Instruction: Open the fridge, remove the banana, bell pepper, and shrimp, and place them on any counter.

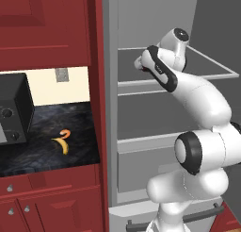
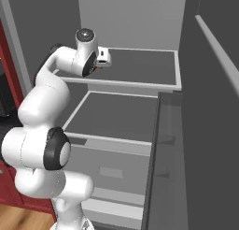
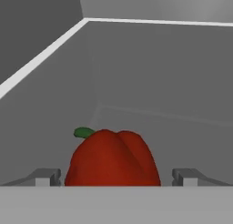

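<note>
The fridge (image 1: 109, 108) stands open, and my arm reaches onto its upper shelf (image 2: 140, 65). In the hand view the red bell pepper (image 3: 113, 159), with a green stem, sits on that shelf close in front of the camera. My gripper (image 3: 116, 178) is open, one fingertip (image 3: 45, 177) on each side of the pepper with a small gap on both sides. On the black counter (image 1: 28, 155) left of the fridge lie the yellow banana (image 1: 63, 146) and the orange curled shrimp (image 1: 66, 134), touching each other.
A black microwave (image 1: 12, 115) stands at the counter's left end. Red cabinets (image 1: 52, 203) sit below and above the counter. The fridge door (image 2: 210, 112) hangs open on the right. Lower fridge shelves (image 2: 116, 114) are bare.
</note>
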